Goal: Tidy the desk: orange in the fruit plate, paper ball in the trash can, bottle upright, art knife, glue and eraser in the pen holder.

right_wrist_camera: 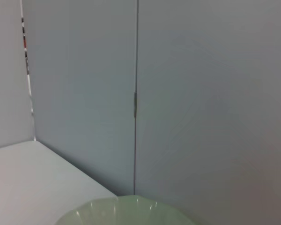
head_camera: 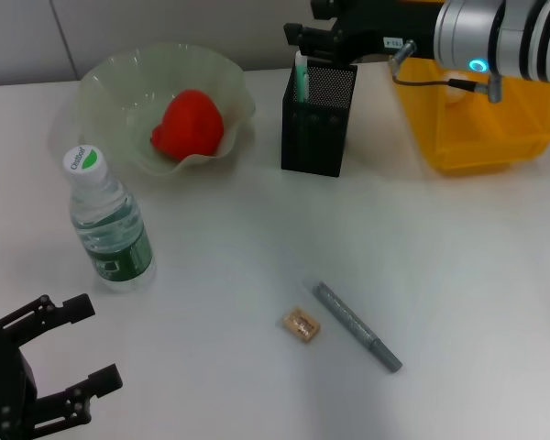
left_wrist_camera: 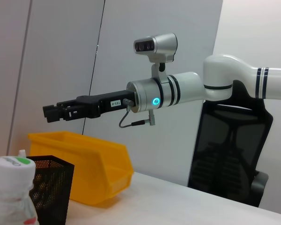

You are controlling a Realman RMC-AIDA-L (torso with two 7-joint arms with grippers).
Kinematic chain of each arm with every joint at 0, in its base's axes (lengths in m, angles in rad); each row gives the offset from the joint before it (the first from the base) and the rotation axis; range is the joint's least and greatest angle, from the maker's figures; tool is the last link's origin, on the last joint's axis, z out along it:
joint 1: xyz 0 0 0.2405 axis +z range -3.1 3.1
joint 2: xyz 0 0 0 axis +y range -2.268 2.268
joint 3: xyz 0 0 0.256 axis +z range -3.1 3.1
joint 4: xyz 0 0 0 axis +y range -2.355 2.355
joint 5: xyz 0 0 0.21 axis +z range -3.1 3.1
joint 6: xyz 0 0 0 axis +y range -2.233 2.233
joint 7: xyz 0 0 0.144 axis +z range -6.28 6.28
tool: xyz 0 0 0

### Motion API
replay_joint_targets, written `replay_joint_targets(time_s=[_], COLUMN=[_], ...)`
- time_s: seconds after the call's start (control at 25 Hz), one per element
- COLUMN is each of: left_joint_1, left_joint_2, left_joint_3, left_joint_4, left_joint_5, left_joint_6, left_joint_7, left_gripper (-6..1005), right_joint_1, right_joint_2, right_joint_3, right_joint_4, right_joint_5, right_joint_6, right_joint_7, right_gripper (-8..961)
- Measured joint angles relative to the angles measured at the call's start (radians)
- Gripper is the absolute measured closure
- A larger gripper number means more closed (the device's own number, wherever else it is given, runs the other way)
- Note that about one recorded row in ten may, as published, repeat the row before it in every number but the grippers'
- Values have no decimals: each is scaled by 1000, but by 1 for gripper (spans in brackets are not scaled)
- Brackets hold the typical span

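R gripper (head_camera: 298, 37) over pen holder (head_camera: 318, 119), can't tell finger state | glue stick (head_camera: 302, 78) white w/ green, upright inside holder | L gripper (head_camera: 69, 353) near table edge, fingers spread, empty | gray art knife (head_camera: 356, 325) flat on table, tan eraser (head_camera: 302, 324) just beside | bottle (head_camera: 108, 220) upright.

This looks like an office or a robotics lab set up as one. A plain white desk (head_camera: 458, 275) stands against grey partition panels (right_wrist_camera: 201, 93) with vertical seams. A black mesh-backed office chair (left_wrist_camera: 229, 154) stands beyond the desk. On the desk are office things: a black mesh pen holder (head_camera: 318, 119) and a yellow plastic bin (head_camera: 481, 124).
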Motion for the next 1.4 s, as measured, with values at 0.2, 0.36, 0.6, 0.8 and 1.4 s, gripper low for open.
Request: replay_joint_targets(time_s=[0.2, 0.36, 0.6, 0.8, 1.4], left_joint_1=[3, 4, 3, 2, -16], left_joint_2=[1, 1, 4, 6, 6], left_joint_3=[-1, -2, -1, -1, 22], left_joint_4=[-1, -2, 2, 10, 32], left_joint_5=[0, 0, 0, 0, 55], left_joint_6=[5, 7, 8, 11, 4], left_joint_7=[1, 1, 0, 1, 41], left_gripper=[155, 155, 155, 155, 155], right_joint_1=[-31, -47, 69, 250, 433], right_joint_2=[-3, 0, 0, 1, 13], right_joint_3=[-4, -16, -87, -100, -241], right_joint_4=[-136, -329, -702, -623, 64], right_joint_5=[-105, -307, -759, -855, -747], right_joint_6=[-59, -140, -604, -892, -781], right_joint_7=[173, 413, 859, 954, 964], right_gripper=[486, 385, 360, 361, 350])
